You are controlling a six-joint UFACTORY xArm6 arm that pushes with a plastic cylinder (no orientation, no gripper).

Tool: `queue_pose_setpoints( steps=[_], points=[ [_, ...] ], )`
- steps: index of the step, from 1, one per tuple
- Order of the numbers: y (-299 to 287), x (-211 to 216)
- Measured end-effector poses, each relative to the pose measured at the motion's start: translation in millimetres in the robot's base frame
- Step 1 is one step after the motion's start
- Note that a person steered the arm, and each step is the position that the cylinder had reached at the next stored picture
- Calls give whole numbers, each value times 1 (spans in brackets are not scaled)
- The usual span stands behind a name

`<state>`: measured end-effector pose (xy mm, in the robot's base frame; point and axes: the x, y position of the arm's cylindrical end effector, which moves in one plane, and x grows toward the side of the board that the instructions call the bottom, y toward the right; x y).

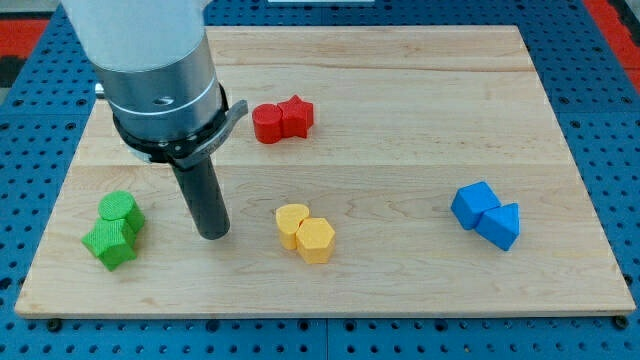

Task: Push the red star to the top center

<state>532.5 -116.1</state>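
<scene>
The red star (297, 114) lies on the wooden board (400, 90), left of the view's centre and toward the top. It touches a red round block (268, 124) on its left. My tip (213, 234) rests on the board well below and to the left of the red pair, between the green blocks and the yellow blocks. It touches no block.
A green round block (120, 210) and a green star-like block (110, 243) sit at the view's left. A yellow heart-like block (292, 222) and a yellow hexagon (316, 241) sit low in the middle. A blue cube (473, 204) and a blue triangle (500, 226) sit at the right.
</scene>
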Motion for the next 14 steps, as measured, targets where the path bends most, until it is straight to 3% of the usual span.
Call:
queue_pose_setpoints(
  steps=[5,7,9,14],
  points=[
    [3,-20],
    [4,-82],
    [74,-140],
    [116,-246]
  ],
)
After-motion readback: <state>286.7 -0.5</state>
